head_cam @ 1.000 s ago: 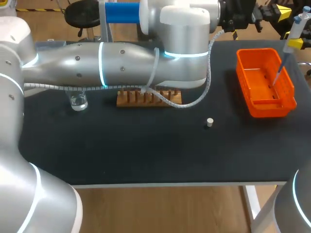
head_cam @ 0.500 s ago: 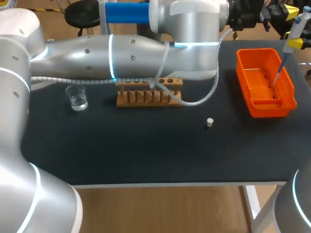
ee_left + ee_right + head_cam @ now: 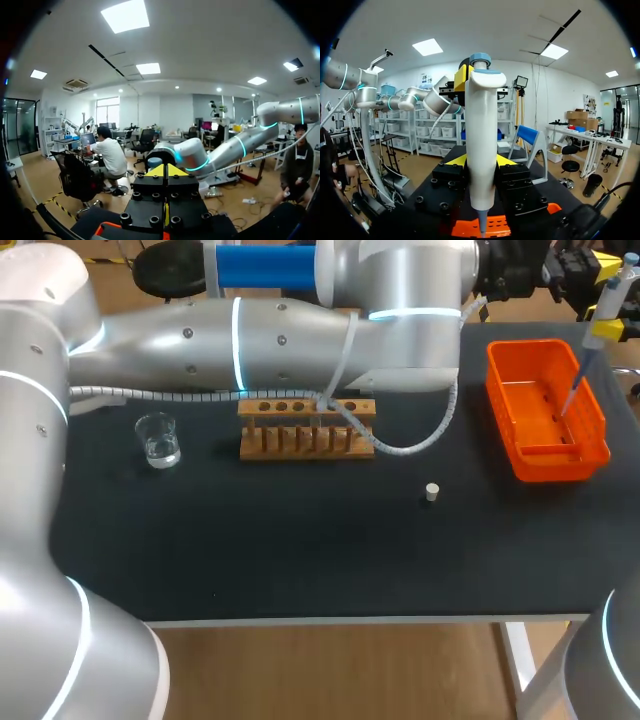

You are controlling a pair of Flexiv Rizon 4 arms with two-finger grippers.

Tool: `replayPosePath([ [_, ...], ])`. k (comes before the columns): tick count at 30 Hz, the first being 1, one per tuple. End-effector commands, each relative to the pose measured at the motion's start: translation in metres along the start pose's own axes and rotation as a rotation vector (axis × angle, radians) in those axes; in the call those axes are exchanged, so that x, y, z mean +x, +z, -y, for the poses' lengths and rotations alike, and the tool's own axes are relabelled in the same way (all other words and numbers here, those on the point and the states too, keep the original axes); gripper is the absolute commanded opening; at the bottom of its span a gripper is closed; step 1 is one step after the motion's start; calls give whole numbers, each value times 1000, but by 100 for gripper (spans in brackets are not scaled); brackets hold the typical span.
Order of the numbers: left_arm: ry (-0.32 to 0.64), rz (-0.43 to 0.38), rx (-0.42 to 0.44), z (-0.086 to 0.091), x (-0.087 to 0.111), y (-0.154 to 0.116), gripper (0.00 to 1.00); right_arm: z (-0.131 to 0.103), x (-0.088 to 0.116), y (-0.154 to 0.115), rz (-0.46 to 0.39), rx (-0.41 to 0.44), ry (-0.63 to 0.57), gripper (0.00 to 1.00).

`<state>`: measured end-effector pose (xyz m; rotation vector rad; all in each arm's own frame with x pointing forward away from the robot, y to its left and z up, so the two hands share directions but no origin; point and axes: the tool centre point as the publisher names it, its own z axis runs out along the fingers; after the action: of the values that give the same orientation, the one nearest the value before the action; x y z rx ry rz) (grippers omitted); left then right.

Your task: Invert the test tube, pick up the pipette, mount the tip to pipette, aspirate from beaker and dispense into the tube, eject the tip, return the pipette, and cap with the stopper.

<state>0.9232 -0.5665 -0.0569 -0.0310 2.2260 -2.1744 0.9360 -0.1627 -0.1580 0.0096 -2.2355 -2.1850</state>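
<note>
A white pipette (image 3: 603, 325) with a blue cap hangs upright over the orange bin (image 3: 546, 455), its thin tip pointing down into it. In the right wrist view my right gripper (image 3: 480, 162) is shut on the pipette (image 3: 480, 125) body. My left arm (image 3: 250, 335) stretches across the far side of the table. Its gripper (image 3: 166, 170) is shut with nothing in it, aimed out at the room. The wooden tube rack (image 3: 307, 430) stands mid-table, the glass beaker (image 3: 158, 440) to its left, the small white stopper (image 3: 431, 492) in front. I see a clear test tube in the rack.
The orange bin stands at the table's right side, and its rim (image 3: 470, 227) shows under the right gripper. A white cable (image 3: 400, 445) droops from the left arm over the rack's right end. The black tabletop (image 3: 300, 540) stretches in front of the rack.
My left arm has swung back toward the far edge and to the right, uncovering the beaker and the top of the rack. The pipette and right gripper have stayed put.
</note>
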Motion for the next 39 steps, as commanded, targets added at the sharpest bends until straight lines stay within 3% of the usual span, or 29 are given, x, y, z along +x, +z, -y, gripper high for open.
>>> replayPosePath([
  [1,-1,-5,-6,-2,-2,6,0,-1,1,1,4,3,-1,0],
  [39,-29,-4,-25,-17,-11,11,0,-1,1,1,4,3,-1,0],
])
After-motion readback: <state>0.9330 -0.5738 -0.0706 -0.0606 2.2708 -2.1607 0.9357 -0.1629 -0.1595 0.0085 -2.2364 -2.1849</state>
